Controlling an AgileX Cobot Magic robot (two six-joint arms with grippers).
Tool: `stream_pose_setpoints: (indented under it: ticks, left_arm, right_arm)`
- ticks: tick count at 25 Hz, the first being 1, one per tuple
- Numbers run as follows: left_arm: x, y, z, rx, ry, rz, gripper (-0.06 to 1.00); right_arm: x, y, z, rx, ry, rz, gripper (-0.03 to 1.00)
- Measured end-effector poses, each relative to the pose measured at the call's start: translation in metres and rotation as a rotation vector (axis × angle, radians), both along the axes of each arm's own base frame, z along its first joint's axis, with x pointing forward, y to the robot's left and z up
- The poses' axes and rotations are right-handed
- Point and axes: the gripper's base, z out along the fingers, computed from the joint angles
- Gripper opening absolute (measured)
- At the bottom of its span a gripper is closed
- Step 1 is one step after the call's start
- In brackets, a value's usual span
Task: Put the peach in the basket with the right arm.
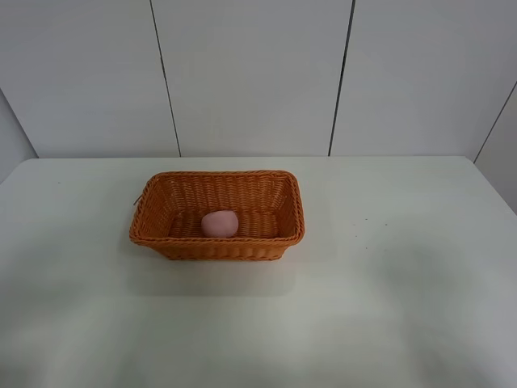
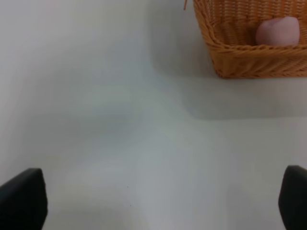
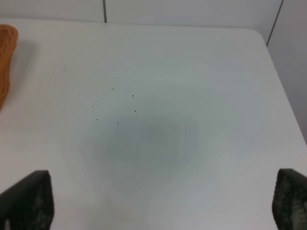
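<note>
Exterior high view: a rectangular orange-brown woven wicker basket (image 1: pixel 216 215) with sloped sides and braided rim is sitting near the middle of a plain white table (image 1: pixel 388 307), closer to its far edge. A small pale pink, matte, rounded peach (image 1: pixel 220 223) is lying on the basket floor, against the near wall. Neither arm is showing here. Judged from this, the placing step is done; all the next move is calling for is that the arms hold clear.

Left wrist view: the left gripper (image 2: pixel 153 203) is hanging over bare table with its two black fingertips (image 2: pixel 21 199) spread wide at the frame corners, nothing between them. The basket corner and the peach inside it are showing well apart from the gripper.

Right wrist view: the right gripper (image 3: pixel 158 201) is likewise standing spread, its dark fingertips (image 3: pixel 26 199) far apart and empty, over table marked by a few tiny dark specks (image 3: pixel 115 105). Only a sliver of the basket rim is showing at the picture's edge; the peach is not in sight.
</note>
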Motion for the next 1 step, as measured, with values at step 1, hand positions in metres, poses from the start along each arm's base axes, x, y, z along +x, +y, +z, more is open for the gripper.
stream_pose_setpoints:
  ticks: [1]
  left_arm:
    - [0.0000, 0.0000, 0.0000, 0.000, 0.000, 0.000, 0.99]
  right_arm:
    - [0.0000, 0.0000, 0.0000, 0.000, 0.000, 0.000, 0.70]
